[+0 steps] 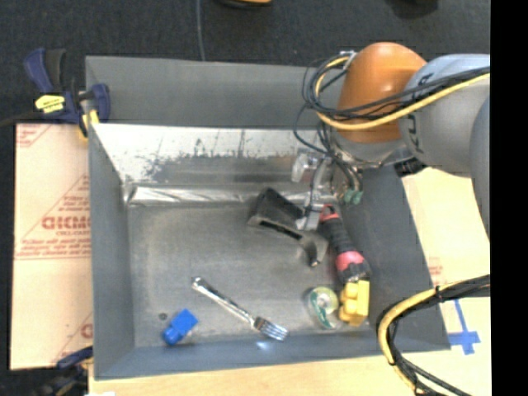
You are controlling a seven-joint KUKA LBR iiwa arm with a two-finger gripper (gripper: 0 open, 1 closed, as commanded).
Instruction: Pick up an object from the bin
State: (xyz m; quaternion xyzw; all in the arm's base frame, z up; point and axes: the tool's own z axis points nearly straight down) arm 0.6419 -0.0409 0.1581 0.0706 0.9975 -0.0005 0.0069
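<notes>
gripper (pixel 316 221) centre-right of frame, low in bin (pixel 206 254) | grip state: cannot tell | nearest: black wedge-shaped object (pixel 276 210), just left of it, long axis upper-left to lower-right | red-and-black handled tool (pixel 342 250) just lower-right

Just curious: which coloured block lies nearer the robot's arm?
The yellow block, against the bin's right side beside the red-tipped marker; the blue block lies near its left side.

Found fork (pixel 239 309) by bin's (pixel 165 229) lower wall, small block (pixel 180 327) left of it. Spotted roll (pixel 323 306) and brick (pixel 355 299) side by side at lower right, handled tool (pixel 340 246) above them, wedge part (pixel 276 210) mid-bin.
</notes>
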